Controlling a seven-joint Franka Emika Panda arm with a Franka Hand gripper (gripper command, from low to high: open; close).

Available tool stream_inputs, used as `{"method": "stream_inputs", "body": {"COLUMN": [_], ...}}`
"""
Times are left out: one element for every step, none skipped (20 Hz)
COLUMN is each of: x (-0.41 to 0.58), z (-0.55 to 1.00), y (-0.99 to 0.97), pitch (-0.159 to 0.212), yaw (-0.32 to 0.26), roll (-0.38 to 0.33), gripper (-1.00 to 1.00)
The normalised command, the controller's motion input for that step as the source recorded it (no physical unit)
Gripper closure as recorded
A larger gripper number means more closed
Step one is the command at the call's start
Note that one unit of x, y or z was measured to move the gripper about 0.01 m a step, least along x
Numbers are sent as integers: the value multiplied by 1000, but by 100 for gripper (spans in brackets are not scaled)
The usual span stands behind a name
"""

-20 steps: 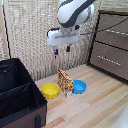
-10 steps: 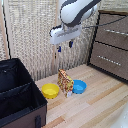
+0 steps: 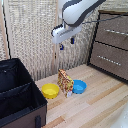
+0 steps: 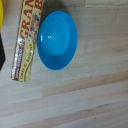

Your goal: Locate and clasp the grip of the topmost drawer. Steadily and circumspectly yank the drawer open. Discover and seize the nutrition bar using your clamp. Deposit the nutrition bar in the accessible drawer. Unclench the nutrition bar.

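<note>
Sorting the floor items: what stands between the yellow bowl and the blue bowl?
The nutrition bar stands upright between the yellow bowl and the blue bowl, as the exterior view shows.

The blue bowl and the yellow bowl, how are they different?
The blue bowl is bright blue, while the yellow bowl is yellow. The blue bowl sits on the exterior view's right of the standing snack bar, and the yellow bowl sits on its left, nearer the black bin. The wrist view shows the blue bowl whole, but only a sliver of the yellow bowl. Both are small, round, empty and rest upright on the wooden floor.
</note>
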Motion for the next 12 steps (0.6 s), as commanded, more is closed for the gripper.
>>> {"method": "stream_inputs", "body": {"x": [214,217,214,217,220,240,271,317,346,357,363,363], "z": [149,143,137,134,114,100,100,129,166,186,211,257], "y": [11,14,14,14,20,37,60,111,160,214,269,317], "pitch": [0,0,0,0,0,0,2,14,23,29,34,36], "yaw": [132,132,132,132,129,120,110,91,69,40,6,0], "roll": [-340,-342,-343,-344,-351,-362,-369,-374,-372,-372,-369,-359], "gripper": [-100,-100,-100,-100,-100,-100,-100,-100,-100,-100,-100,-100]}}
